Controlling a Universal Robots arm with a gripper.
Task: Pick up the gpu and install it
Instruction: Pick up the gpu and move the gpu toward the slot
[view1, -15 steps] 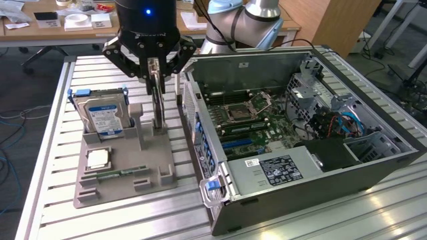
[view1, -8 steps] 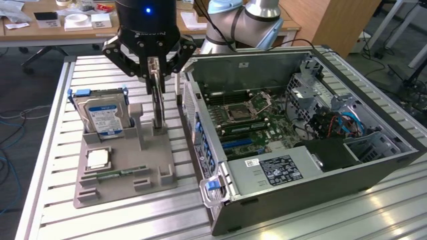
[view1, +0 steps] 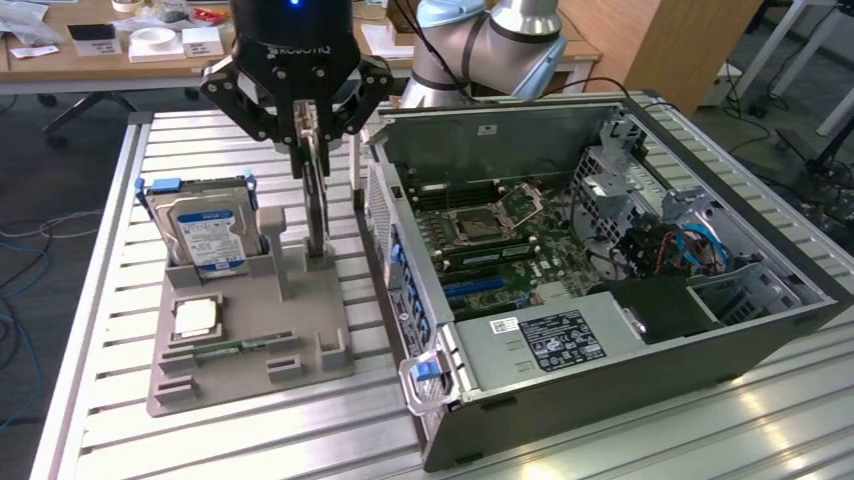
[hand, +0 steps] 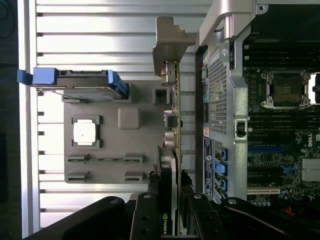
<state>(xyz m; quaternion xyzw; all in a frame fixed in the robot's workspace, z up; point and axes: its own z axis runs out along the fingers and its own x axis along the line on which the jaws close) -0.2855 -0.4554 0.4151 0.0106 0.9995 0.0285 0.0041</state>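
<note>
Our claw (view1: 311, 132) is clenched on the top edge of the gpu (view1: 318, 205), which stands upright in the gray holder (view1: 240, 350), at nine o'clock of the open case (view1: 601, 300). We judge a straight vertical lift best, clear of the hard drive (view1: 207, 235).

Thin gpu (hand: 174, 150) upright on edge

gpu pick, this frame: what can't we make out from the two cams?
- Thin green gpu card with black cooler: edge-on in both views, faces unreadable; the black pincer covers its top in the exterior view.
- Card's bottom edge: hidden by the grey plastic holder tray, so seated or lifted is unclear.
- Blue-white label on the silver hard drive: text too small.
</note>
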